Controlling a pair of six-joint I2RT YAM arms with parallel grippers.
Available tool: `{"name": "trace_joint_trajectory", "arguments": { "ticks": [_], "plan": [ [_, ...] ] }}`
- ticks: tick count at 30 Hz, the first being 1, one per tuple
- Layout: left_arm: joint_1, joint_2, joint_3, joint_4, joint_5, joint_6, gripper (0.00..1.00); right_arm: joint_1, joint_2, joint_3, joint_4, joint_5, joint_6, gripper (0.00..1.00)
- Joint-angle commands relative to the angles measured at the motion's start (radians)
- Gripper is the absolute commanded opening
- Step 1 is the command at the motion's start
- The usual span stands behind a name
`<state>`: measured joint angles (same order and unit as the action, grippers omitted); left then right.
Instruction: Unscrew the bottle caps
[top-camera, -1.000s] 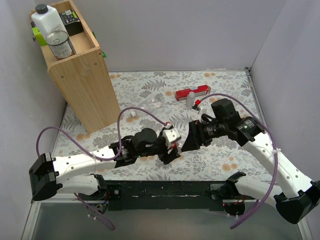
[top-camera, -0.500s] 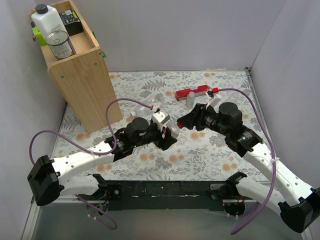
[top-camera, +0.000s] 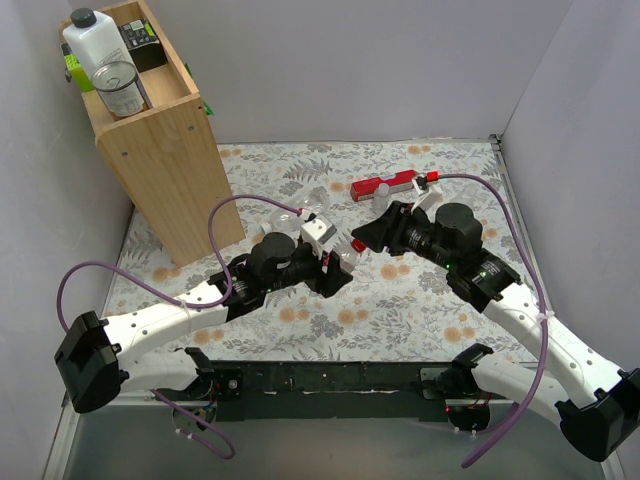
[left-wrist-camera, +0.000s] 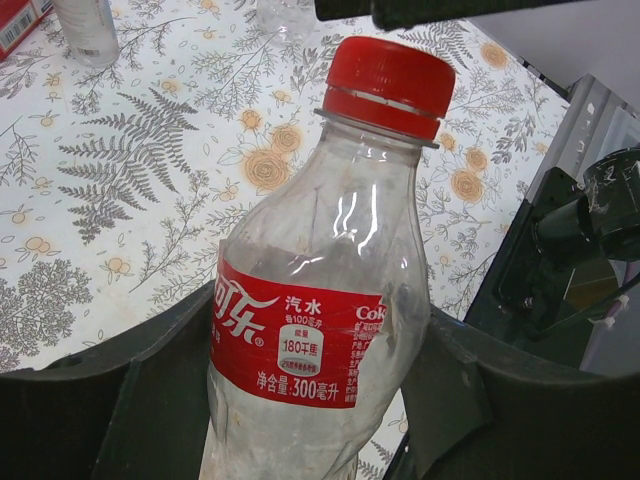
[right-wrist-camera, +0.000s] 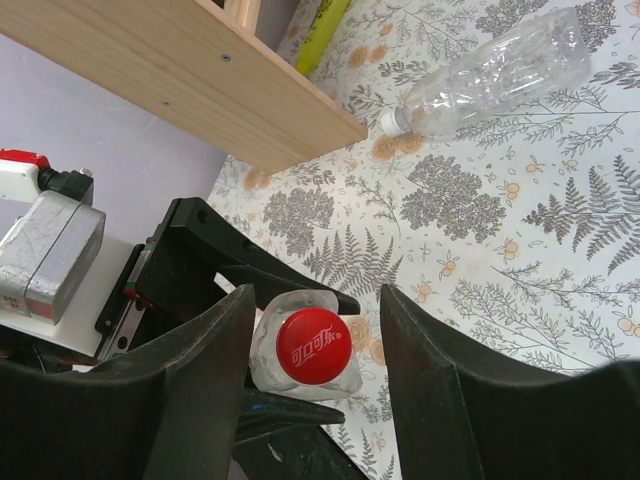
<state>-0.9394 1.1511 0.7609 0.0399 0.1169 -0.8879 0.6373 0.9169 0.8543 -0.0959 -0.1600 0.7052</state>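
Cap (left-wrist-camera: 390, 75), red and screwed onto the neck of a clear bottle (left-wrist-camera: 320, 330), sits near the middle of the worktop (top-camera: 450, 300), where 2 arms meet. The left claw (top-camera: 335, 270) is clamped on the bottle's body at its red label, holding it tilted off the surface. The right claw (right-wrist-camera: 313, 330) straddles the cap with its fingers (right-wrist-camera: 215, 380) spread, a gap showing on each side of the cap and no contact.

A cloth printed with grey ferns and orange flowers on white covers the worktop. Plain pale walls (top-camera: 380, 70) close it in on 3 sides, and a dark metal rail (top-camera: 330, 378) runs along the near edge, where the arms are bolted. At the left rear stands a tall wooden crate (top-camera: 170, 160), open at the top, holding a white jug (top-camera: 90, 40) with a black lid and a tin can (top-camera: 120, 88). A fallen bottle (right-wrist-camera: 490, 70), clear and on its side, lies between the crate and the arms. A long red box (top-camera: 385, 186) rests near the back wall, with a small bottle (left-wrist-camera: 85, 25) standing just beside it. Purple cables (top-camera: 240, 215) loop over both arms.
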Motion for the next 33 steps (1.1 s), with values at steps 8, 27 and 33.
{"name": "trace_joint_trajectory", "arguments": {
  "ticks": [8,27,33],
  "plan": [
    [0.011,-0.036,-0.006,0.029,-0.019,-0.013,0.25,0.039,-0.003,-0.020,0.061,-0.016,0.034,0.61],
    [0.045,-0.056,-0.018,0.075,0.101,-0.031,0.26,0.055,-0.006,-0.063,0.159,-0.072,0.007,0.01],
    [0.111,-0.054,-0.031,0.147,0.320,-0.054,0.26,0.055,-0.012,-0.066,0.209,-0.133,-0.050,0.01]
  ]
}}
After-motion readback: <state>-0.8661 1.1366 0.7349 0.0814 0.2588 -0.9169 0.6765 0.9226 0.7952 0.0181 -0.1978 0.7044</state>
